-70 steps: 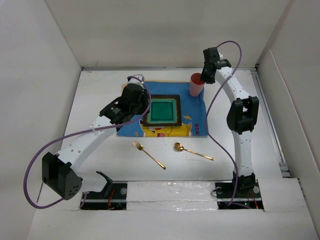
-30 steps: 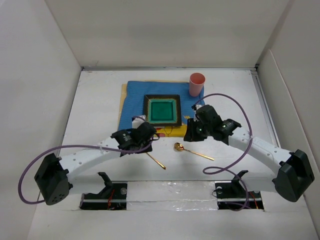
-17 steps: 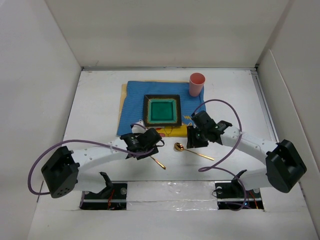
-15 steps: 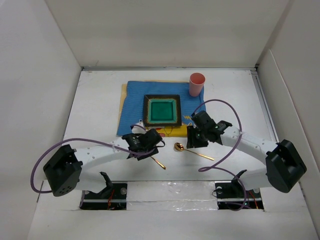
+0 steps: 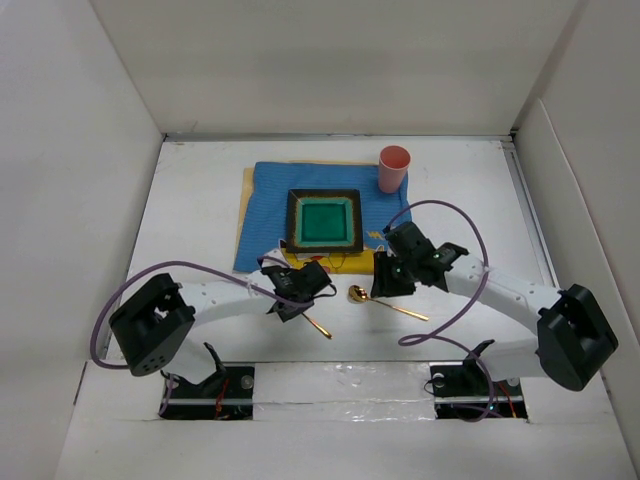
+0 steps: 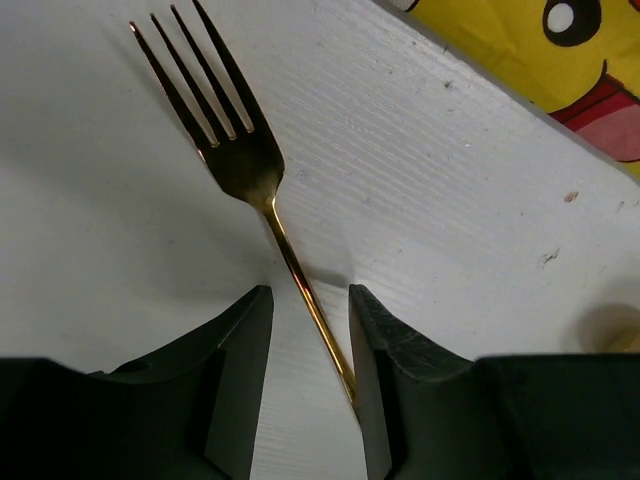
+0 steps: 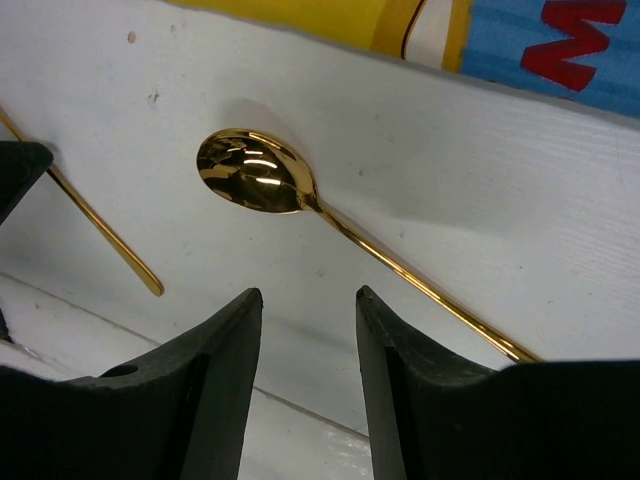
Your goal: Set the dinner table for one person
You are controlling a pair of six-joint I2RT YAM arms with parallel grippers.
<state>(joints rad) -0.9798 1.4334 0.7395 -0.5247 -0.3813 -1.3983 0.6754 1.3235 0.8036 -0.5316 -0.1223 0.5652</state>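
A: When viewed from above, showing what, largest thing first?

B: White dinner table (image 5: 190, 200), walled by white panels, filling the view. Toward its far side, a blue cartoon placemat (image 5: 268, 185), laid flat as the base of the setting. Centred on that, a square green dish (image 5: 324, 220) with a dark rim. At the mat's far right corner, a pink cup (image 5: 393, 168), upright.

A: And nearer the arm bases?

B: Left gripper (image 6: 308, 300) low over bare table, just off the mat's near edge. Jaws narrowly parted either side of a gold fork (image 6: 235, 160) handle, not pinching it; apparently lined up for a lift. Right gripper (image 7: 307, 300) likewise holding nothing, jaws somewhat wider, poised above a gold spoon (image 7: 255, 185). Spoon bowl just ahead of the fingertips, handle angling off right. Both utensils lying off the mat, probably bound for places beside the dish.
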